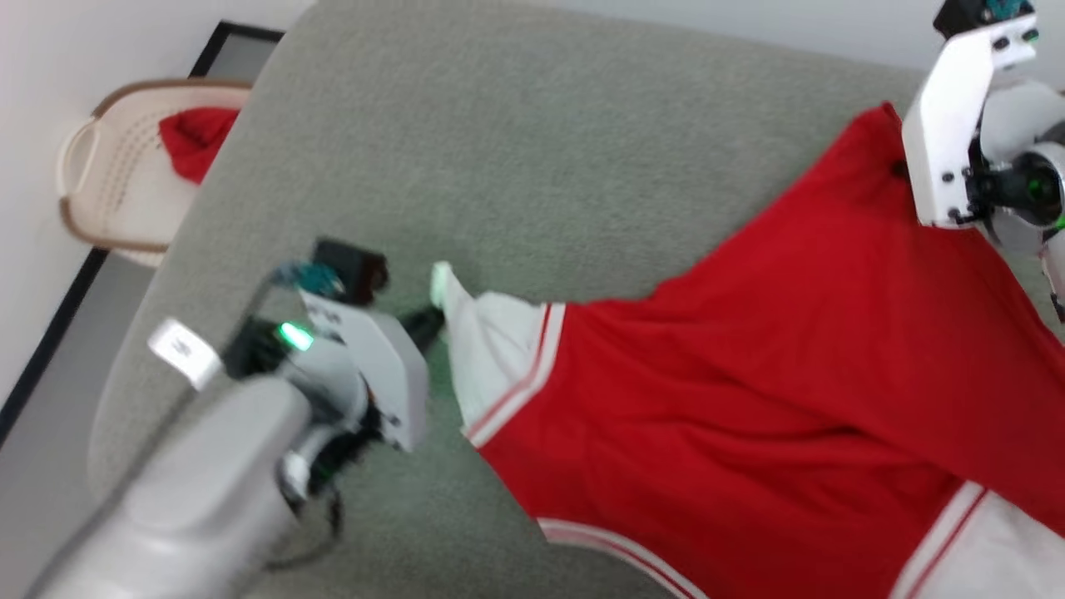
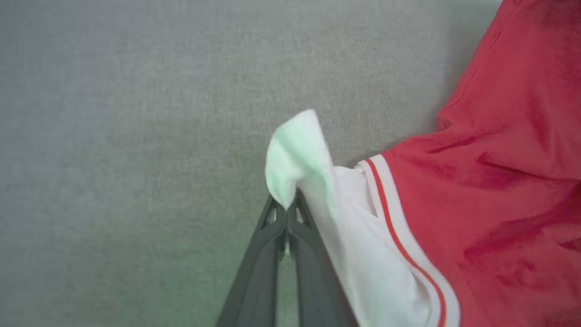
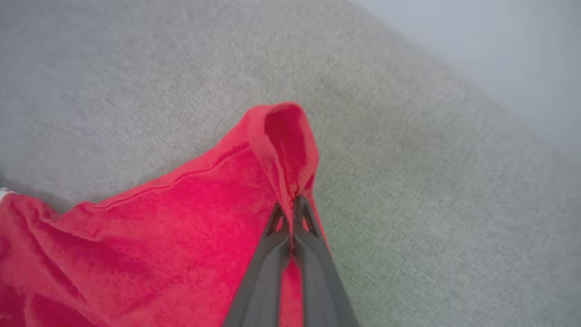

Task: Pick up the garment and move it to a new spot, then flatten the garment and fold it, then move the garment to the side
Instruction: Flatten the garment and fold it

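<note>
The garment (image 1: 749, 399) is showing a bright red body. Its sleeve (image 1: 491, 349) is showing white, with red-and-white striped trim (image 1: 520, 378) running where it meets the red. Another white band (image 1: 616, 545) with thin red lines is edging the garment's lower side. The tabletop (image 1: 499, 150) under the garment is showing a plain grey-green weave. The left claw (image 2: 287, 213), at the garment's white sleeve tip, is looking dark grey, and a green light (image 1: 294, 335) beside it is tinting that tip pale green. The right claw (image 3: 292, 204), at the garment's red corner, is looking the same dark grey. Well apart from the garment, a cream basket (image 1: 116, 179) with a brown rim is showing a red cloth (image 1: 195, 137) inside.
</note>
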You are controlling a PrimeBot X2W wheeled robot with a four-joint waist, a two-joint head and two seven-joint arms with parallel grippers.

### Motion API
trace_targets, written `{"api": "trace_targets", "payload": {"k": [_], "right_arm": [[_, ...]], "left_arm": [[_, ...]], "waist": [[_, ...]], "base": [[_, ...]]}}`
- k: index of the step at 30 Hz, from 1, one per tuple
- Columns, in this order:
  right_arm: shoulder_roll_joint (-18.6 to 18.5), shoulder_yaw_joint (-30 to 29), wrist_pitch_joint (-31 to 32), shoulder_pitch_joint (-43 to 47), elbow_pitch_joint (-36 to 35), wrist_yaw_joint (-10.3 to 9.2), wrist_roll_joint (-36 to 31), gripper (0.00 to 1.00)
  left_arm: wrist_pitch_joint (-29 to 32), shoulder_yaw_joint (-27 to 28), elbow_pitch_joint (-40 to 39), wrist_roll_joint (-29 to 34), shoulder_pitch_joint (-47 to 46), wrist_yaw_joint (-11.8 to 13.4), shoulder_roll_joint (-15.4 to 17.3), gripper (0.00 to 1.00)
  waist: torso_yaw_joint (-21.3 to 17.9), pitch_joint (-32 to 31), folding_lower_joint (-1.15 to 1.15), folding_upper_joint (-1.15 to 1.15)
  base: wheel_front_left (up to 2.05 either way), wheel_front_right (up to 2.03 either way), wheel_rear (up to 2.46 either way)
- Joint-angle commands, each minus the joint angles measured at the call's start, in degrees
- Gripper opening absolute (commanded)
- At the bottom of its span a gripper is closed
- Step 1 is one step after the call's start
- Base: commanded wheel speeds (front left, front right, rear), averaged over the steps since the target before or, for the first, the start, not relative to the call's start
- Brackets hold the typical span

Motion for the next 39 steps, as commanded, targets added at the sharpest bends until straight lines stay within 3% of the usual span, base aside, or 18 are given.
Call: {"api": "trace_targets", "payload": {"k": [1, 7, 13, 22, 28, 39], "right_arm": [[0.35, 0.08, -1.33, -0.80, -0.56, -0.06, 0.53, 0.00], [1.94, -1.44, -9.66, -3.67, -2.04, -0.06, 1.69, 0.00], [3.18, -2.97, -16.23, -5.20, -1.56, -0.06, 0.75, 0.00], [4.53, -6.03, -26.25, -6.52, -0.21, -0.06, 0.12, 0.00], [5.17, -7.27, -29.04, -7.01, 0.72, -0.06, -0.14, 0.00], [5.37, -10.18, -33.02, -9.53, 0.04, -0.06, -2.18, 0.00]], "left_arm": [[2.09, 0.59, -1.12, 0.28, -2.08, 0.49, 2.09, 0.00], [10.67, 2.97, -3.74, 0.32, -10.93, -0.12, 9.54, 0.00], [12.64, 4.18, -1.52, 1.37, -17.28, -1.71, 12.04, 0.00], [12.57, 4.04, 5.92, 4.12, -26.73, -4.57, 11.57, 0.00], [11.95, 3.57, 10.02, 5.16, -30.45, -5.56, 10.65, 0.00], [7.50, 3.82, 15.06, 8.18, -38.17, -5.87, 9.38, 0.00]], "waist": [[-3.39, -3.22, 0.00, 0.00], [-8.49, -7.17, 0.00, 0.00], [-11.79, -9.77, 0.00, 0.00], [-15.87, -13.18, 0.00, 0.00], [-17.08, -13.67, 0.00, 0.00], [-18.36, -8.48, 0.00, 0.00]], "base": [[0.00, 0.00, 0.00], [0.00, 0.00, 0.00], [0.00, 0.00, 0.00], [0.00, 0.00, 0.00], [0.00, 0.00, 0.00], [0.00, 0.00, 0.00]]}}
